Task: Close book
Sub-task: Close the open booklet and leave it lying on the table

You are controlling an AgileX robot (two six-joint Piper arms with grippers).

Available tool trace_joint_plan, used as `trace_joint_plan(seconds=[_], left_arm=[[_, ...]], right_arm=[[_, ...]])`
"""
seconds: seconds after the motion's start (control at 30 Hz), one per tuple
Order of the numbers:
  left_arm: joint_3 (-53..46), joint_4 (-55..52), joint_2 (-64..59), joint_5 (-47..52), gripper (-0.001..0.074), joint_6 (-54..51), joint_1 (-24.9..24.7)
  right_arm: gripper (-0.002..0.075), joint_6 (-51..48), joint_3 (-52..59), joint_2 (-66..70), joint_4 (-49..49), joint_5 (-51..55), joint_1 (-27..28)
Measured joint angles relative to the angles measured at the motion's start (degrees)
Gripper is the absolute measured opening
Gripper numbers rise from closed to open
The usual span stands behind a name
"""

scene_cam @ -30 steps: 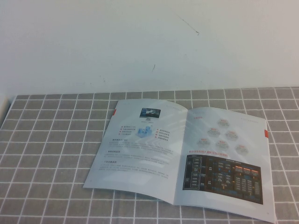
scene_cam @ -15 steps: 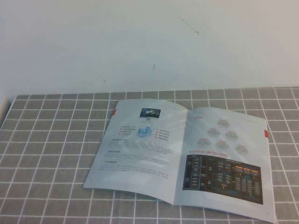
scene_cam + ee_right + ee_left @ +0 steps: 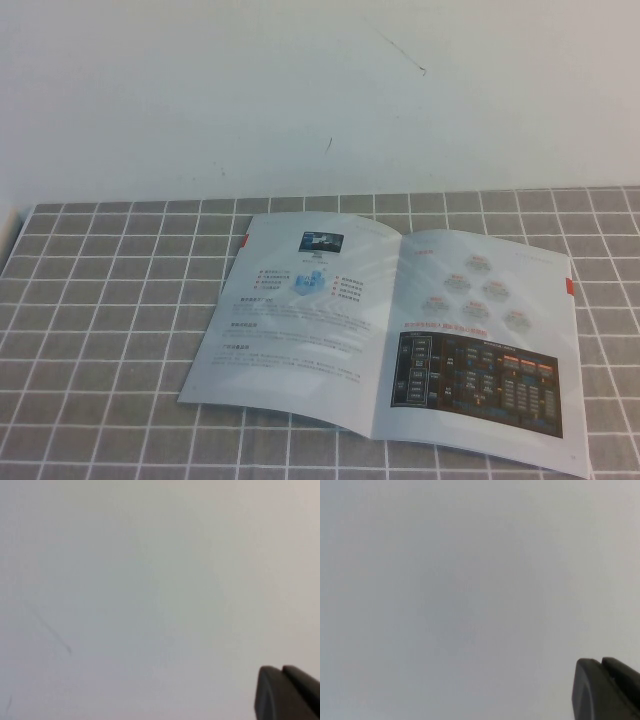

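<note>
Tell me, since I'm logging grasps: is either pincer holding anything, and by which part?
Nothing: the open book lies untouched on the table; left pincer and right pincer are off it, facing the wall.

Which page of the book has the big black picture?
The right page: a black chart fills its near half, while the left page is pale. Both the left gripper and right gripper face the wall.

Only a dark corner of the left gripper point(image 3: 607, 690) shows, cut off at its wrist view's edge, pale wall point(image 3: 470, 580) ahead; the right gripper point(image 3: 287, 692) likewise. Print on the book point(image 3: 390, 330) is too small to read; its nearest corner seems clipped.
</note>
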State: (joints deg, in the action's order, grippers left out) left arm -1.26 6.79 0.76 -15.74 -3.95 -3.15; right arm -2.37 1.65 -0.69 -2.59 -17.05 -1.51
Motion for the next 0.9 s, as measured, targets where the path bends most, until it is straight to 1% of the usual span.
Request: trace_joint_plan(seconds=[0.17, 0.27, 0.33, 0.57, 0.63, 0.7, 0.73, 0.77, 0.9], left_arm=[[0.0, 0.0, 0.0, -14.3, -0.0004, 0.0, 0.0], [0.0, 0.0, 0.0, -19.7, -0.0004, 0.0, 0.0], [0.0, 0.0, 0.0, -21.8, -0.0004, 0.0, 0.0], [0.0, 0.1, 0.0, -24.4, -0.0004, 0.0, 0.0], [0.0, 0.3, 0.0, -24.6, -0.0004, 0.0, 0.0], [0.0, 0.3, 0.0, -23.4, -0.0004, 0.0, 0.0], [0.4, 0.3, 0.1, -21.0, -0.0004, 0.0, 0.0], [1.3, 0.3, 0.1, -18.0, -0.0004, 0.4, 0.0], [10.0, 0.7, 0.1, 0.6, -0.0004, 0.1, 0.0]], right_arm=[[-0.0002, 0.7, 0.0, 0.0, 0.0, -11.5, 0.0], [-0.0002, 0.8, 0.0, 0.0, 0.0, -15.6, 0.0], [-0.0002, 1.4, 0.0, 0.0, 0.0, -16.0, 0.0], [-0.0002, 2.4, 0.0, 0.0, 0.0, -16.1, 0.0], [-0.0002, 1.7, -0.2, 0.0, 0.0, -14.3, 0.0], [-0.0002, 0.4, -2.5, 0.0, 0.0, -6.0, 0.0], [-0.0002, -0.3, -4.0, 0.0, 0.0, -2.4, 0.0], [-0.0002, -1.1, -6.3, 0.0, 0.0, 2.3, 0.0], [-0.0002, -2.3, -17.3, 0.8, 0.0, 20.1, 0.0]])
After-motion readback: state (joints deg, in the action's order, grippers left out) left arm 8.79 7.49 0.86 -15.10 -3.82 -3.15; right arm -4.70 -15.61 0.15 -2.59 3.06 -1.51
